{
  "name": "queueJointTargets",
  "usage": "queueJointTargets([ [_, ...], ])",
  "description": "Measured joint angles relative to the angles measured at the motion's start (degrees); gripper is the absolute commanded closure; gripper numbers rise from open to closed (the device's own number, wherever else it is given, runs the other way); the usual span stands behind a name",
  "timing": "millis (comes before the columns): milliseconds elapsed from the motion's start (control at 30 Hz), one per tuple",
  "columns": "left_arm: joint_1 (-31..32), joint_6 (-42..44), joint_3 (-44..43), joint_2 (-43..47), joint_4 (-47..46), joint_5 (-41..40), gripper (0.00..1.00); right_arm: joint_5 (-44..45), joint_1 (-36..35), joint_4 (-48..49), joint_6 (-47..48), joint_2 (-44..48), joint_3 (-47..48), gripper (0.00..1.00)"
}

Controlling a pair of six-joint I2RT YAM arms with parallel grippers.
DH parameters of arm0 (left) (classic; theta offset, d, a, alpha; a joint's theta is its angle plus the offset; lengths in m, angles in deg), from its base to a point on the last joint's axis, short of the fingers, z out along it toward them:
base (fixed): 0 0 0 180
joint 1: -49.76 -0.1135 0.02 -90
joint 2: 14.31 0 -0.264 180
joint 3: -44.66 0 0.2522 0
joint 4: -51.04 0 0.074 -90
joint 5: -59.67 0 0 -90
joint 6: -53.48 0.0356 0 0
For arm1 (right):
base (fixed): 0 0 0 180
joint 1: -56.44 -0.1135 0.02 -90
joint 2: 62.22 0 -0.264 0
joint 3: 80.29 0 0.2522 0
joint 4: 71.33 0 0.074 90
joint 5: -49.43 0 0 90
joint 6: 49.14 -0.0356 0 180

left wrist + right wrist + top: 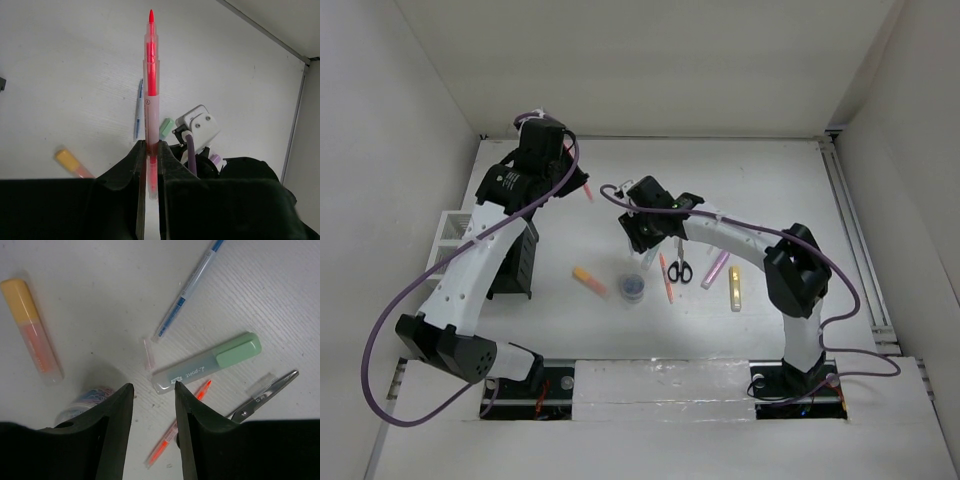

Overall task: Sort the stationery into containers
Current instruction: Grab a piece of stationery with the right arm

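The white counter [770, 180] carried everything, with walls on three sides. The left arm [470, 270] rose from its base over the two containers at the counter's left side. These were the black slatted pen holder [515, 262] and, further left by the wall, the white mesh organiser [448, 232]. The arm hid the space between them, so I could not tell whether they touched. The right arm [740, 240] curved in over the middle of the counter, above the loose stationery.

The left gripper [151, 147] was clamped narrowly on a red pen [151, 95], which stood out straight beyond the fingers, raised off the counter behind the black holder. The right gripper [153, 386] hung low with its jaws partly apart and nothing pinched between them. The clear end of the green highlighter [210, 362] lay on the counter just under that gap.

An orange highlighter [32, 330] lay to the left of the right gripper, apart from the rest. A pink highlighter [716, 268] and a yellow highlighter [735, 290] lay near each other at the right end of the spread. The black-handled scissors [262, 396] lay just beside the green highlighter, blades shut. A blue pen [187, 287] lay beyond the green highlighter, and a thin orange pen [160, 452] lay on its near side, partly hidden by a finger. The small round tub [85, 401] sat at the other finger, half covered by it. A tiny clear cap [148, 352] lay between the blue pen and the gripper.
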Motion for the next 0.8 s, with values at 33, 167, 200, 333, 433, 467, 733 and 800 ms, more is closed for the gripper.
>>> queueJointTargets([
  [33, 0.0, 0.13, 0.0, 0.0, -0.02, 0.07, 1.0, 0.13, 0.0, 0.0, 0.09, -0.26, 0.02, 0.56],
  [167, 0.0, 0.61, 0.22, -0.22, -0.28, 0.59, 1.0, 0.22, -0.22, 0.07, 0.44, -0.48, 0.02, 0.56],
  [200, 0.0, 0.68, 0.48, -0.22, -0.46, 0.66, 1.0, 0.2, -0.33, 0.09, 0.44, -0.48, 0.02, 0.56],
  [333, 0.0, 0.68, 1.62, -0.22, -0.57, 0.98, 1.0, -0.04, -0.85, 0.24, 0.55, -0.9, 0.02, 0.57],
  [433, 0.0, 0.68, 1.95, -0.35, -0.55, 1.36, 1.0, -0.13, -1.22, 0.31, 0.7, -2.01, 0.02, 0.57],
  [467, 0.0, 0.68, 1.95, -0.37, -0.61, 1.46, 1.0, -0.11, -1.38, 0.33, 0.85, -2.56, 0.02, 0.57],
  [733, -0.02, 0.9, 1.95, -0.37, -0.57, 1.99, 1.0, -0.52, -1.84, 0.55, 1.07, -5.73, 0.02, 0.58],
  [800, -0.02, 1.01, 1.95, -0.37, -0.52, 2.38, 1.0, -0.66, -1.81, 0.55, 1.05, -6.36, 0.02, 0.58],
])
